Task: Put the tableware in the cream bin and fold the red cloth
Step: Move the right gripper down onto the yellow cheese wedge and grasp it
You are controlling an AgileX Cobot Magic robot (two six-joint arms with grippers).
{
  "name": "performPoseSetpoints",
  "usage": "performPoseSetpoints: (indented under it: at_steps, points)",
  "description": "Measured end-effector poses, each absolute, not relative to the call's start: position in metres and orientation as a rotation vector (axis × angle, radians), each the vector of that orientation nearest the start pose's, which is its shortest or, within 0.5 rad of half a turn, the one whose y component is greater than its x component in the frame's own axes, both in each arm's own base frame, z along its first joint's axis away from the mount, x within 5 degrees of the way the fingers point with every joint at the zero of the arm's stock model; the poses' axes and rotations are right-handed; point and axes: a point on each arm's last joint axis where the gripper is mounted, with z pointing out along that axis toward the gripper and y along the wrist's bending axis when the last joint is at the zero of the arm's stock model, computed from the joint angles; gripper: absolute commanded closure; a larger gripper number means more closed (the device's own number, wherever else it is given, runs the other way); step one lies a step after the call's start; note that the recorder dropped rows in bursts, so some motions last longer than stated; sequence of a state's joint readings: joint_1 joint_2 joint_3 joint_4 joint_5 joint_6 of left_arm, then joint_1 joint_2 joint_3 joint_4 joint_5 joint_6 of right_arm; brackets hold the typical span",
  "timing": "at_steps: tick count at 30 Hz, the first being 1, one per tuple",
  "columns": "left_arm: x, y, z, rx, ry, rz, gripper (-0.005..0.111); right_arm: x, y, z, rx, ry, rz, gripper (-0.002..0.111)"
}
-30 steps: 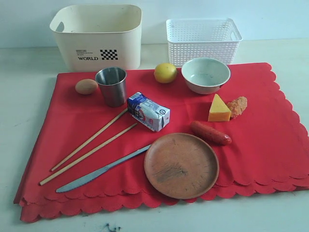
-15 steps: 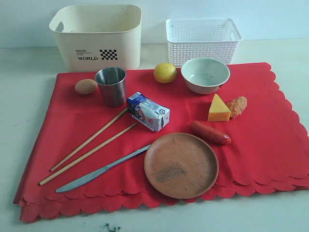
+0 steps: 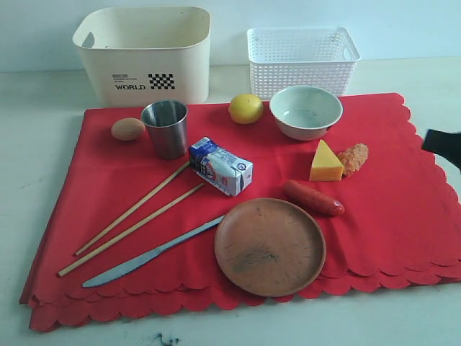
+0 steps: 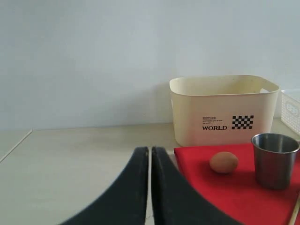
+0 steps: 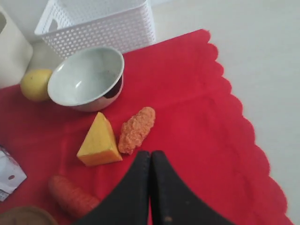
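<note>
Right wrist view: my right gripper point(image 5: 150, 155) hangs tilted over the red cloth point(image 5: 197, 108), fingers pressed together, pale bowl point(image 5: 82, 77) beyond their tips. My left gripper point(image 4: 150, 151) points level, fingers also together, steel cup point(image 4: 274, 161) and cream bin point(image 4: 222, 110) farther ahead.

Left end effector point(image 4: 150, 153) closed; right end effector point(image 5: 150, 157) closed.
</note>
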State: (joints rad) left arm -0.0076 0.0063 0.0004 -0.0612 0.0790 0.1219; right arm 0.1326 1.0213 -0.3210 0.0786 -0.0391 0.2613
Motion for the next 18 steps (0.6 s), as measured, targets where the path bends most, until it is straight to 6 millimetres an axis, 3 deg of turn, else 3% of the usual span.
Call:
performPoseSetpoints:
  at_steps: [11, 15, 18]
  points:
    - [0.057, -0.001, 0.206, 0.058, 1.568, 0.038, 0.102, 0.273, 0.068, 0.211, 0.060, 2.277, 0.287, 0.107]
    - [0.057, -0.001, 0.206, 0.058, 1.568, 0.038, 0.102, 0.302, 0.075, 0.206, 0.047, 2.330, 0.273, 0.096]
    - [0.057, -0.001, 0.206, 0.058, 1.568, 0.038, 0.102, 0.321, 0.080, 0.200, 0.035, 2.350, 0.263, 0.080]
